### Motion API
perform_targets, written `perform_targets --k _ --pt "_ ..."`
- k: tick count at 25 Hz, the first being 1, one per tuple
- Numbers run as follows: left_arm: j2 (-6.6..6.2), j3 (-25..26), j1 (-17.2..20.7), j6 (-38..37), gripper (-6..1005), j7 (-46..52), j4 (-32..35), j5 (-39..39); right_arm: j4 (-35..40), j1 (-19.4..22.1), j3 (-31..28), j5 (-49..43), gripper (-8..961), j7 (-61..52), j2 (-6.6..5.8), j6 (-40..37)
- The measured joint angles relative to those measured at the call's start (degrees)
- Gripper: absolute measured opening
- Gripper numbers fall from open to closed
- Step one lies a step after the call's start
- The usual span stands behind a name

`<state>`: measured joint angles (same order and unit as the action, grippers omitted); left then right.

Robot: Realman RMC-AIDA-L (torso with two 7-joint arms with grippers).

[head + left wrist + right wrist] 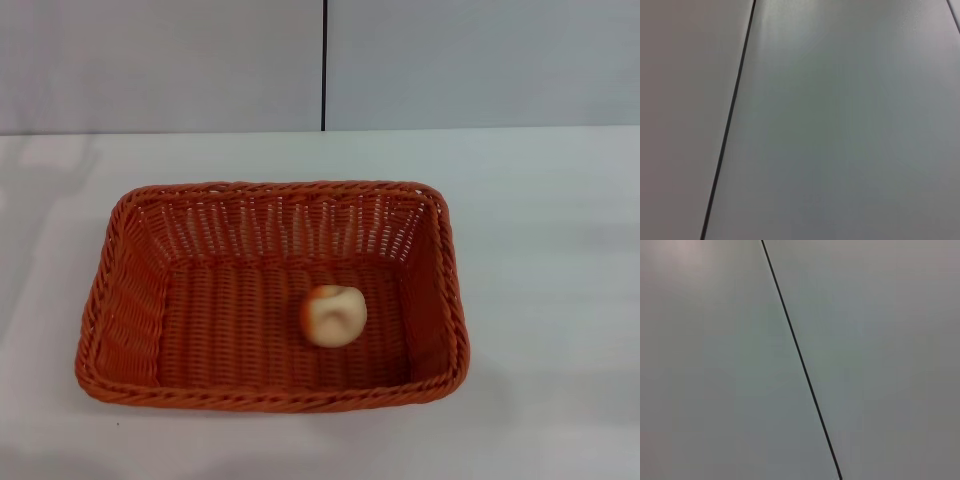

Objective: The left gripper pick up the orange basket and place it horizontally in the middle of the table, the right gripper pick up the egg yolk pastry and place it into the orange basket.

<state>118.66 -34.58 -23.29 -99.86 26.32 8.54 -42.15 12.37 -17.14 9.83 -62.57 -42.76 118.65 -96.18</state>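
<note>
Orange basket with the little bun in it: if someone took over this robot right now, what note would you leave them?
Left gripper and right gripper: neither is in any view; both wrist cameras see only a plain grey wall with a dark seam.
The orange basket sits lengthwise on the white table, about mid-table.
The egg yolk pastry lies inside on the basket floor, right of centre.
Done: both placements look complete.
Left: apparently nothing.

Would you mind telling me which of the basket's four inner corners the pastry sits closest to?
The egg yolk pastry lies nearest the front right corner of the orange basket, on the robot's right and towards the robot; it rests on the floor right of centre, touching no wall.
</note>
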Motion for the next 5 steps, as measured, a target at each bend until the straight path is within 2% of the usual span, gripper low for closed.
perform_targets --k 5 --pt "-0.01 0.0 0.1 -0.3 829 0.0 -0.1 0.1 -0.1 0.0 -0.1 0.0 673 0.0 0.0 0.4"
